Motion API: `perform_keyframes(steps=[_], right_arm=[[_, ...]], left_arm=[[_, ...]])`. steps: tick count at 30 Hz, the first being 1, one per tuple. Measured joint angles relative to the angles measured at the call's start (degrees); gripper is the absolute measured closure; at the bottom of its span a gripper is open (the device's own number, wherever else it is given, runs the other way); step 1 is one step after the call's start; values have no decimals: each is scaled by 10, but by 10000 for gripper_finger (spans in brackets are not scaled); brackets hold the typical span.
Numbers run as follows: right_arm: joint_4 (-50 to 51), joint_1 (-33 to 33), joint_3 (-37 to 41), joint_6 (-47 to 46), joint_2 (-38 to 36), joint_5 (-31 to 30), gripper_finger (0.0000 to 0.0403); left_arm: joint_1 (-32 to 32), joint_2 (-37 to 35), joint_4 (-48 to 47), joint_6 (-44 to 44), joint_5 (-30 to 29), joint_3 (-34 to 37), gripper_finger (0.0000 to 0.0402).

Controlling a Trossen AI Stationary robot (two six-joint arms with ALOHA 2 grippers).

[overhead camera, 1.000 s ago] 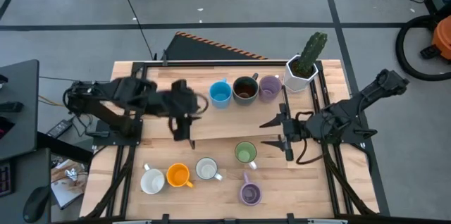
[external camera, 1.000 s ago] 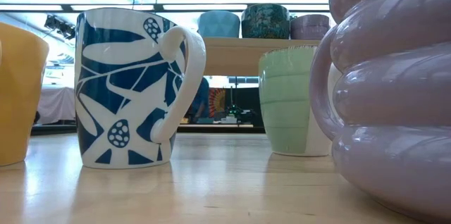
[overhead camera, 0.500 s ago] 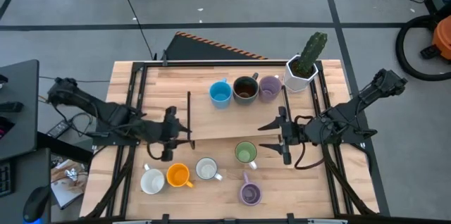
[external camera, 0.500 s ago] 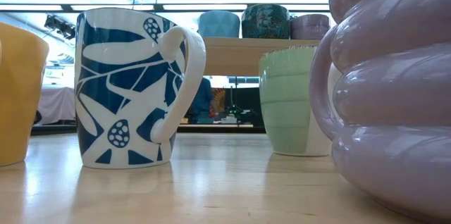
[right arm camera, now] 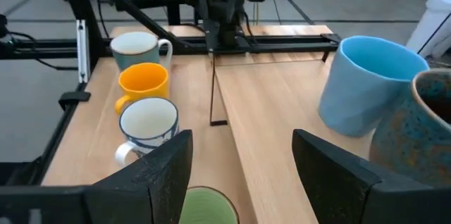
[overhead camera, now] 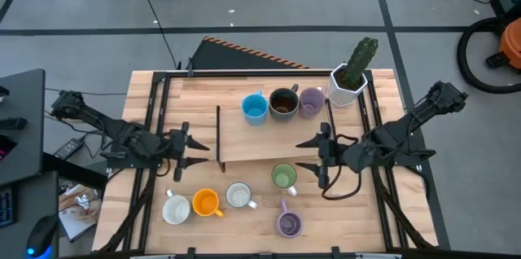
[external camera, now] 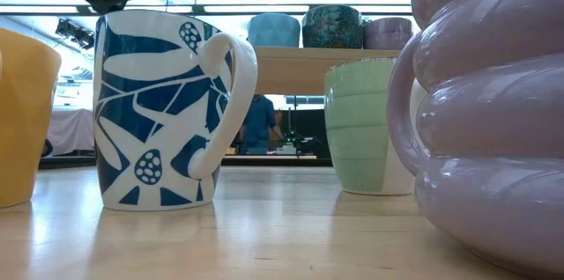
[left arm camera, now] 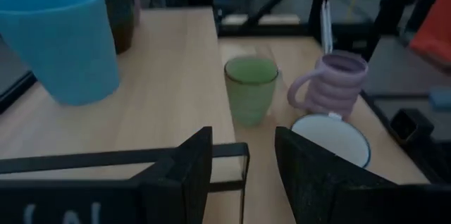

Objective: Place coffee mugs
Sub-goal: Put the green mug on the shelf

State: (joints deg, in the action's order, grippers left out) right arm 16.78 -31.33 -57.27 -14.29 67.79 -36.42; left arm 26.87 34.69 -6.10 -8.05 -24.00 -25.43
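Wooden surface (overhead camera: 244,149) is carrying eight mugs in two groups. On the raised shelf (overhead camera: 252,133) at the back, the blue mug (overhead camera: 255,108), brown mug (overhead camera: 283,103) and purple mug (overhead camera: 311,101) are standing in a row, touching or nearly so, with the cactus pot (overhead camera: 348,81) just beside the purple one. On the lower front part, a white mug (overhead camera: 176,208), orange mug (overhead camera: 206,203) and patterned mug (overhead camera: 238,195) are lined up, the green mug (overhead camera: 283,177) is sitting farther right, and a ribbed purple mug (overhead camera: 289,223) is standing nearest the front edge.

Left pincer (overhead camera: 189,149) is being held at the shelf's left end, fingers parted, holding nothing. Right pincer (overhead camera: 318,154) is being held just right of the green mug, jaws wide, empty.
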Motion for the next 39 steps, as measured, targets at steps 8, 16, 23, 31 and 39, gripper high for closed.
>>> perform_keyframes(steps=[8,16,23,31,39], right_arm=[[59,-2,-83,-12,87,19,154],[100,-13,-157,-40,169,35,154],[143,-23,-226,-50,226,36,154],[151,-13,-278,-45,279,90,154],[150,0,-297,-66,296,108,154]], left_arm=[[0,-65,133,56,14,98,240],[0,-78,258,90,29,178,240],[0,-78,332,105,43,220,240],[0,-78,333,145,63,222,240],[0,-77,306,137,88,222,240]])
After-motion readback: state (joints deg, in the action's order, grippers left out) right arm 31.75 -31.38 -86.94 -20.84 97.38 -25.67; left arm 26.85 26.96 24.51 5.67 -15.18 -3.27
